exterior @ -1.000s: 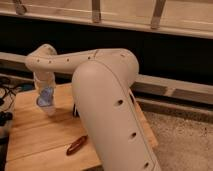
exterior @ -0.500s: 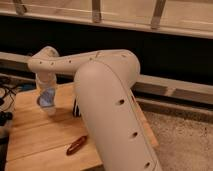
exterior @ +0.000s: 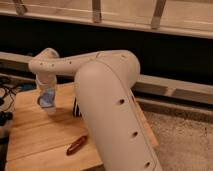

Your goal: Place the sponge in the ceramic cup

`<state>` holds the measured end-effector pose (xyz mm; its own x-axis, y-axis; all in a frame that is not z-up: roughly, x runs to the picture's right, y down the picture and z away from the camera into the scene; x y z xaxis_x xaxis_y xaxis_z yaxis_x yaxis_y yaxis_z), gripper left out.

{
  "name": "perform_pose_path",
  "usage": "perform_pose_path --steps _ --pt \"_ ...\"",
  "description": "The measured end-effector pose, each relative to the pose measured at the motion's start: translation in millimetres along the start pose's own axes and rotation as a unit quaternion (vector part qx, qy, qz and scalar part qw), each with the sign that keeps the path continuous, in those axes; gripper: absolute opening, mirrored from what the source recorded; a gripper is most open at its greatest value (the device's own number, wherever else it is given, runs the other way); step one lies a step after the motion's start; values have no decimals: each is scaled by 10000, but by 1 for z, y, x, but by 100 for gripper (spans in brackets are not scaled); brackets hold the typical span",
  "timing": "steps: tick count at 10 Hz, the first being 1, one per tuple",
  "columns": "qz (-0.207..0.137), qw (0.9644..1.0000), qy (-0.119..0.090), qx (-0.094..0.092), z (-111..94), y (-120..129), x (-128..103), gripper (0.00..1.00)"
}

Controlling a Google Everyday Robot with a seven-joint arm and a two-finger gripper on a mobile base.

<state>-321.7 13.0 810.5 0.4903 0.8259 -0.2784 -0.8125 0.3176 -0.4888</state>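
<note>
item: sponge (exterior: 46,98). location: held in the end effector (exterior: 48,106), which is closed on it, over the left rear part of the tabletop (exterior: 35,135) and clear of the wood. relation to end effector: none to close, since the sponge sits inside the grip, with the wrist above it and the end effector pointing down. there is only one arm (exterior: 105,100), and it reaches in from the right foreground and bends left. long axis: cannot be told, as the sponge reads as a rounded lump about as wide as the end effector. appearance: pale blue, soft-looking, a lighter patch on its face, no sharp edges. item: cup. location: not made out with any certainty. a dark thing (exterior: 76,106) stands just right of the end effector, half hidden behind the arm's large segment, and what it is cannot be told. other stock: a brown oblong (exterior: 77,145) lies flat near the front edge, well apart from the sponge, its long axis running diagonally from lower left to upper right. judgement: the sponge is in transit rather than in the cup. the coming move turns on where the cup's mouth lies from the end effector, and this view does not settle that.
</note>
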Motion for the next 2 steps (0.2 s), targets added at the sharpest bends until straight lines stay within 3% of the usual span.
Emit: perform_pose_path --steps 2 --pt "4 10000 1 -13 3 -1 2 5"
